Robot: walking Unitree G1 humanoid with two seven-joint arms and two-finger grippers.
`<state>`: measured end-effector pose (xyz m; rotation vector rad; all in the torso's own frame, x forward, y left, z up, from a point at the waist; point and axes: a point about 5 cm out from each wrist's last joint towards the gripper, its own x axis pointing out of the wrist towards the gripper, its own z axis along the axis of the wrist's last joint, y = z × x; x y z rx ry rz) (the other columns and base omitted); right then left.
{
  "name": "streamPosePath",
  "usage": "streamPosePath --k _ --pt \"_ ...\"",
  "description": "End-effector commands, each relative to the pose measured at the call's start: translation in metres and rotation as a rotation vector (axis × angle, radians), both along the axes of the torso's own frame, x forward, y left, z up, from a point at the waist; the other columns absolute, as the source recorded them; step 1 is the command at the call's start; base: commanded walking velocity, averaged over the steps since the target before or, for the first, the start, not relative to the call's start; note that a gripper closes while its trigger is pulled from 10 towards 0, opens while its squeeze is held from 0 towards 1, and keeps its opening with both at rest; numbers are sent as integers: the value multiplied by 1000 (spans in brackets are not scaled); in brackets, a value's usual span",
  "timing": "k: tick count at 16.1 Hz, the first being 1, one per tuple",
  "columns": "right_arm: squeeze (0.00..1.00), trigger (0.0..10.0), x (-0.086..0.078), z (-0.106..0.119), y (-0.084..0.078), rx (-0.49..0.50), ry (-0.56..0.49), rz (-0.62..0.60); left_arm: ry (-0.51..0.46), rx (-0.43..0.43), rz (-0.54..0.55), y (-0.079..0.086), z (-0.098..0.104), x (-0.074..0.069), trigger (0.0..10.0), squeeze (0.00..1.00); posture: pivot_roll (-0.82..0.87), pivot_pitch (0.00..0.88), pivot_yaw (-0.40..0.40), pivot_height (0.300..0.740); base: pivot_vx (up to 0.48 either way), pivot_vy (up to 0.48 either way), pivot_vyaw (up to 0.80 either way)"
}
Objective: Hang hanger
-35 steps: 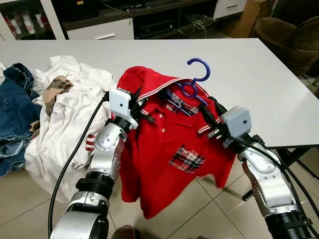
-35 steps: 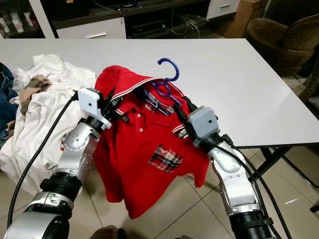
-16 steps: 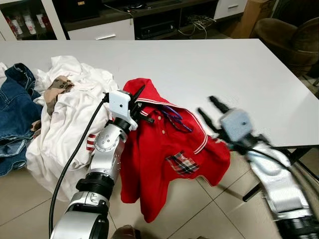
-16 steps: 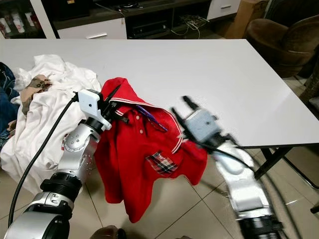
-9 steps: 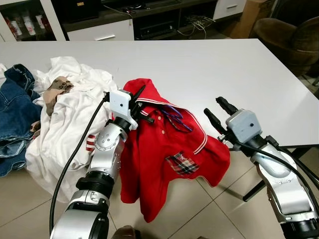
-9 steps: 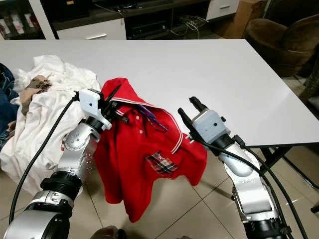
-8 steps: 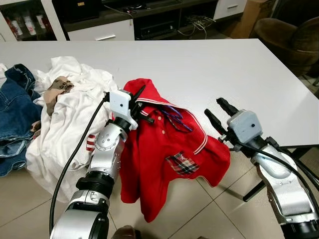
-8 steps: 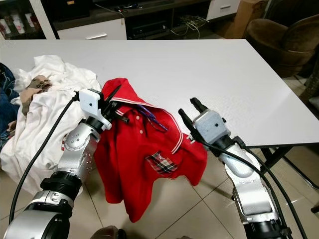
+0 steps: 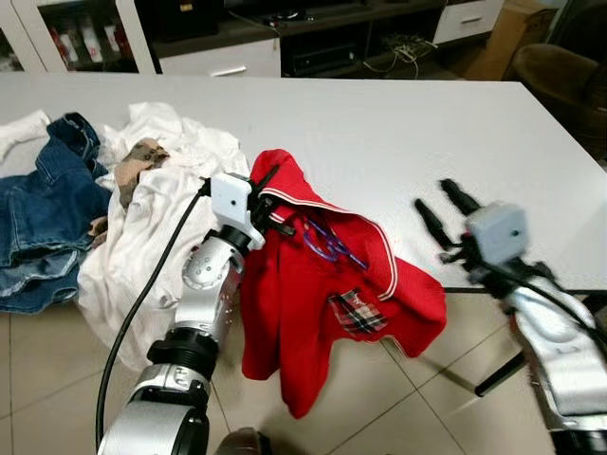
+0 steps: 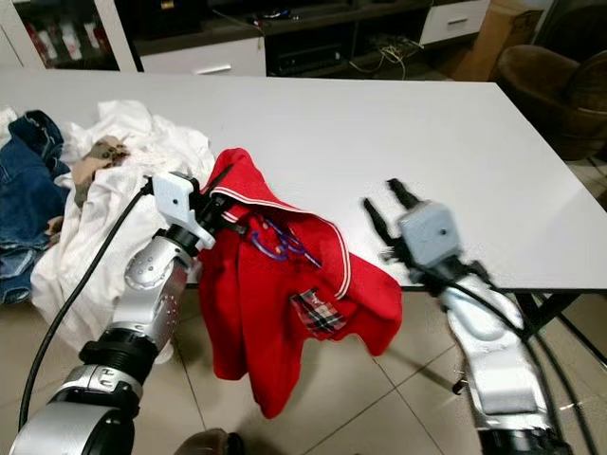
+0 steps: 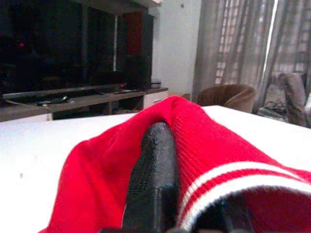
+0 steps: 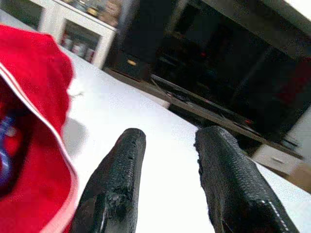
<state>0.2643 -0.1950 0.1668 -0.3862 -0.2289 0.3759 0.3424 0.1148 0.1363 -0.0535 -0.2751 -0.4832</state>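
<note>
A red polo shirt (image 9: 313, 303) with a plaid pocket hangs off the front edge of the white table (image 9: 398, 133). My left gripper (image 9: 268, 202) is shut on its shoulder near the striped collar; in the left wrist view a black finger (image 11: 153, 179) is pressed into the red fabric (image 11: 214, 141). The blue hanger (image 9: 328, 245) lies tilted inside the collar opening, its hook sunk down. My right gripper (image 9: 438, 210) stands open to the right of the shirt, clear of it, with nothing between its fingers (image 12: 116, 184).
A heap of white clothes (image 9: 152, 199) and blue jeans (image 9: 43, 209) lie on the table's left part. A brown armchair (image 9: 564, 76) stands at the far right, a TV cabinet (image 9: 285, 38) behind the table. Tiled floor lies below.
My right gripper let go of the shirt's shoulder and drew away to the right, now open. The shirt sagged from my left gripper and the hanger dropped into the collar. The camera shifted.
</note>
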Motion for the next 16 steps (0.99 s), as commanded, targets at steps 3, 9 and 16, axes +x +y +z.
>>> streamPosePath --k 3,9,16 --pt "0 10000 -3 7 -11 20 -16 -41 -6 4 -7 -2 3 1 0 0 -11 32 27 740 0 0 0" --pt "0 10000 -25 6 0 -177 -7 173 -2 11 -10 -1 1 0 0 0 -20 39 30 740 0 0 0" --pt "0 10000 -28 -1 42 -457 -132 388 -3 9 -12 -4 2 2 0 0 -13 27 24 740 0 0 0"
